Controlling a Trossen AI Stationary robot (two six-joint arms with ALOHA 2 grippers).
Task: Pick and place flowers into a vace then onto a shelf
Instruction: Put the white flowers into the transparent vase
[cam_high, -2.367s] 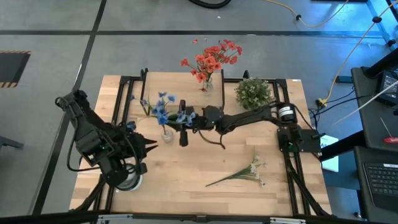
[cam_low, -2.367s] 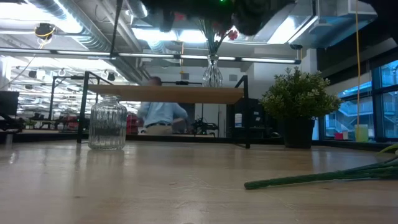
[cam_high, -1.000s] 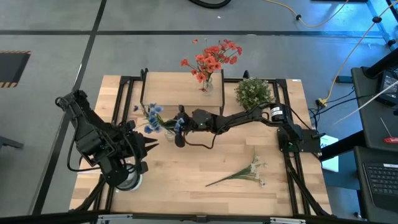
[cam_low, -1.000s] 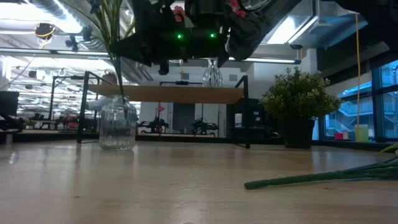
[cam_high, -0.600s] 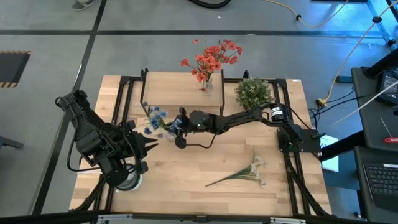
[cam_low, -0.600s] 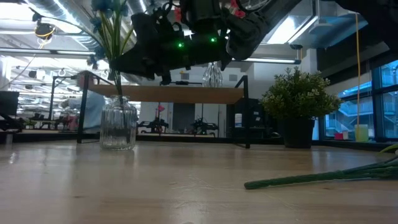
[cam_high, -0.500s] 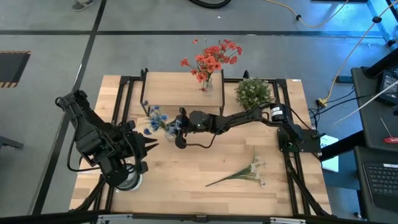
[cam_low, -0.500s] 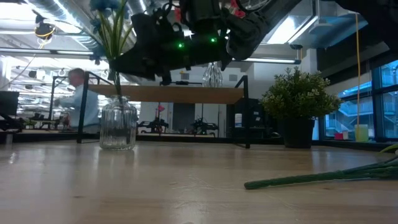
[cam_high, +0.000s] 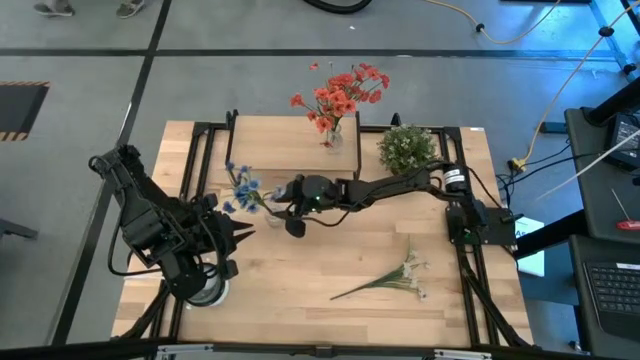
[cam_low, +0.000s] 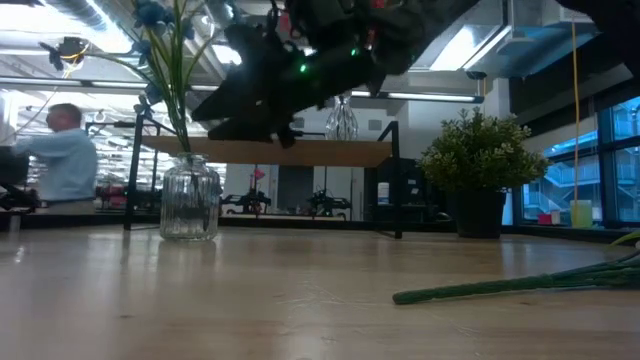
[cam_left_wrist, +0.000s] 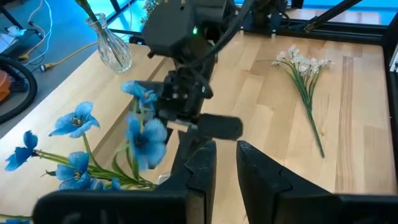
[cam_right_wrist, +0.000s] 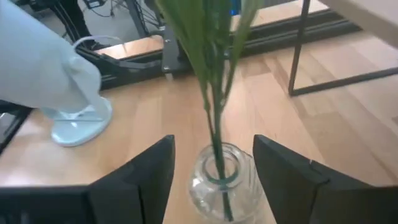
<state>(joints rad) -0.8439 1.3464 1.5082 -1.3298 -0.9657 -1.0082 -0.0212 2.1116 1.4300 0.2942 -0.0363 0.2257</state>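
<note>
The blue flowers (cam_high: 240, 188) stand with their green stems (cam_right_wrist: 214, 93) in a ribbed glass vase (cam_low: 189, 197) in front of the shelf (cam_high: 285, 150). My right gripper (cam_right_wrist: 211, 149) is open above the vase's mouth, one finger on either side of the stems and clear of them. The red-orange flowers (cam_high: 340, 92) stand in a second vase (cam_high: 333, 136) on the shelf. The white flowers (cam_high: 392, 277) lie flat on the table at the near right. My left gripper (cam_high: 240, 235) waits at the table's left with a narrow empty gap between its fingers.
A bushy green potted plant (cam_high: 407, 148) stands at the far right beside the shelf. A white round base (cam_high: 205, 292) sits near the left arm at the near left. A person in a light shirt (cam_low: 60, 160) shows in the room beyond the table.
My right gripper has opened and let go of the blue flowers' stems, and it has tipped, its wrist end rising. The stems have come down into the empty glass vase. The vase has shifted a little to the right.
</note>
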